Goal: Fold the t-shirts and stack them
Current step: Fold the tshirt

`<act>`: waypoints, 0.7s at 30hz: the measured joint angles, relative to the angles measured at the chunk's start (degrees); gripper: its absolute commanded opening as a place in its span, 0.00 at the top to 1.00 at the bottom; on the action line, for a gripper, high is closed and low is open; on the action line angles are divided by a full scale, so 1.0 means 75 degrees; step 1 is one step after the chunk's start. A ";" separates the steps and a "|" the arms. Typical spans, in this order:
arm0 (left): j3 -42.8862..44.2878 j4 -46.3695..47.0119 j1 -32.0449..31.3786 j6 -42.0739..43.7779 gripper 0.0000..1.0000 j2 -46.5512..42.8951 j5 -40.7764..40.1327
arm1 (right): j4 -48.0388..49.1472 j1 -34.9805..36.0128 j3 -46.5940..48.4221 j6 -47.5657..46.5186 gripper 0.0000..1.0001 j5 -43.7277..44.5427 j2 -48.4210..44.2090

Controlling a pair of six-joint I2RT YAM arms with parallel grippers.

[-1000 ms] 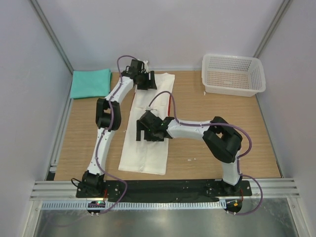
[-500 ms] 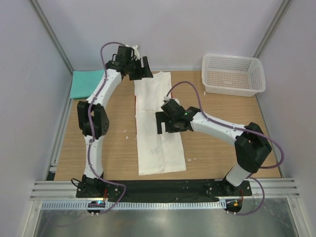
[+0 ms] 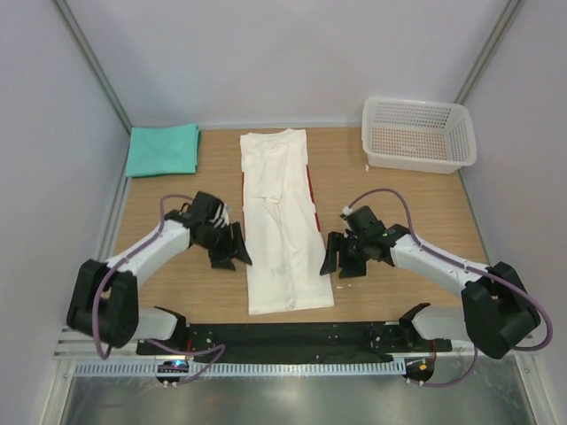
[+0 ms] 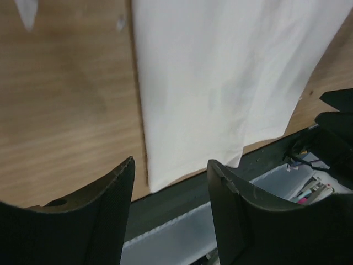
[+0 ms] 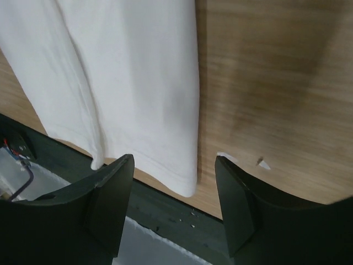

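The white t-shirt [image 3: 279,217] lies folded into a long narrow strip down the middle of the table, with thin red edges showing along its sides. Its near hem shows in the left wrist view [image 4: 220,83] and the right wrist view [image 5: 127,77]. The teal-green t-shirt [image 3: 162,149] lies folded at the far left corner. My left gripper [image 3: 232,251] is open and empty just left of the strip; in its wrist view [image 4: 171,182] nothing is between the fingers. My right gripper [image 3: 333,257] is open and empty just right of the strip, as its wrist view [image 5: 174,182] shows.
A white mesh basket [image 3: 418,133] stands at the far right corner. Small white scraps [image 5: 265,164] lie on the wood near my right gripper. The black base rail [image 3: 301,336] runs along the table's near edge.
Both arms have pulled back from the far and middle of the shirt to either side of its near half. The shirt now lies straight and flat, released.
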 measured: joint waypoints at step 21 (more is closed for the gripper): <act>-0.3357 0.0262 -0.1614 -0.3509 0.53 -0.2824 -0.0265 | 0.1177 -0.0015 -0.2614 0.1545 0.52 -0.1734 -0.1282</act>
